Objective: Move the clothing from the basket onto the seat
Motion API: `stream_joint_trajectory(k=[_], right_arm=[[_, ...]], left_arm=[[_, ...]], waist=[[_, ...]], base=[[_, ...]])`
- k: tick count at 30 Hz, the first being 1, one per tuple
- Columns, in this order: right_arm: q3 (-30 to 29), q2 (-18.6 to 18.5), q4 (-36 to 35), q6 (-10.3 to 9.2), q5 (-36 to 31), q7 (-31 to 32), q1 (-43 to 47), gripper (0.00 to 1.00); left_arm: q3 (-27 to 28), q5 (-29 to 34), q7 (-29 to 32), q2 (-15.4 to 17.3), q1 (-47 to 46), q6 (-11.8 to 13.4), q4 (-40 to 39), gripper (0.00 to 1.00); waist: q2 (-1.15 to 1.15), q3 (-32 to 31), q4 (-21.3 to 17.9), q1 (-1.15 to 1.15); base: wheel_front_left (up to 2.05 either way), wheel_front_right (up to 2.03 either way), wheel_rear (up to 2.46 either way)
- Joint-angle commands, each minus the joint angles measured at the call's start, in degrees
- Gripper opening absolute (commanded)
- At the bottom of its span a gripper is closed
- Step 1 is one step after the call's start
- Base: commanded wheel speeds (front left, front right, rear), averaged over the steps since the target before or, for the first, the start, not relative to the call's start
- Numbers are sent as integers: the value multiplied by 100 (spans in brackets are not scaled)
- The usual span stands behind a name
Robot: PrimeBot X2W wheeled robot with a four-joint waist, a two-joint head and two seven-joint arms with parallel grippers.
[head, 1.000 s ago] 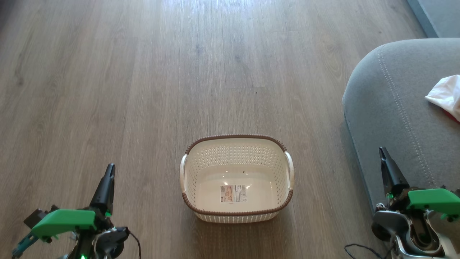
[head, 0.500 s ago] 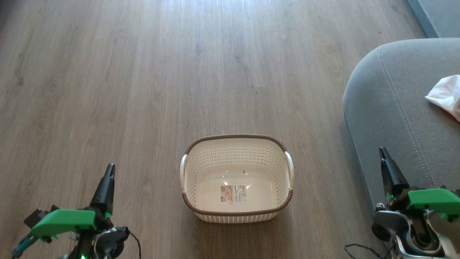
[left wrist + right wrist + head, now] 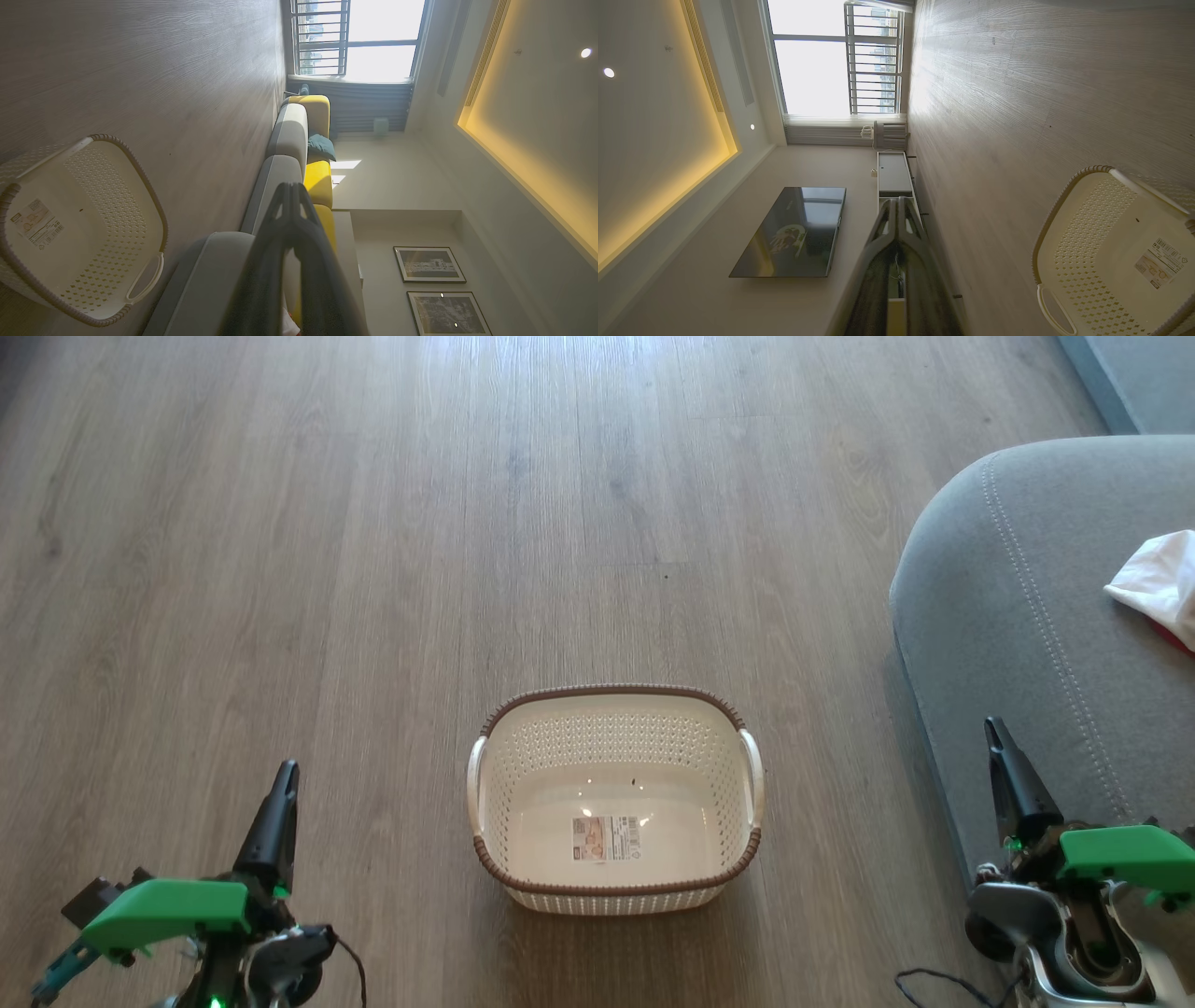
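At the centre bottom of the head view, the basket [image 3: 611, 691] stands upright on the wood floor [image 3: 373, 569], its bare bottom showing a label sticker [image 3: 609, 837]. The left gripper [image 3: 286, 777] sits at the lower left, well apart from the basket, its dark fingers pressed together with nothing between them. The right gripper [image 3: 993, 732] sits at the lower right, likewise closed on nothing, its tip in front of the edge of the seat [image 3: 1008, 597]. The clothing [image 3: 1158, 581] lies on the seat at the right edge of the frame: a white fold with a sliver of red beneath it, up and to the right of the right gripper and far from the left one.

The left wrist view has the left gripper [image 3: 290, 187] at bottom centre and the basket [image 3: 156, 210] at lower left, and adds a row of grey and yellow cushions [image 3: 317, 182], a window [image 3: 355, 37] and framed pictures [image 3: 430, 264]. The right wrist view has the right gripper [image 3: 899, 201] at bottom centre and the basket [image 3: 1083, 242] at lower right, plus a dark wall screen [image 3: 794, 233].
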Motion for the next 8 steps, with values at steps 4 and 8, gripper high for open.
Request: stream_joint_trajectory(k=[4, 8], right_arm=[[100, -3, -223, 2, 34, 34, -121, 0], [100, -3, -223, 2, 34, 33, -121, 0]], left_arm=[[193, -36, 42, 85, -276, -54, -205, 0], [193, -36, 42, 85, -276, -54, -206, 0]], waist=[[0, 0, 0, 0], [0, 0, 0, 0]], base=[[0, 0, 0], [0, 0, 0]])
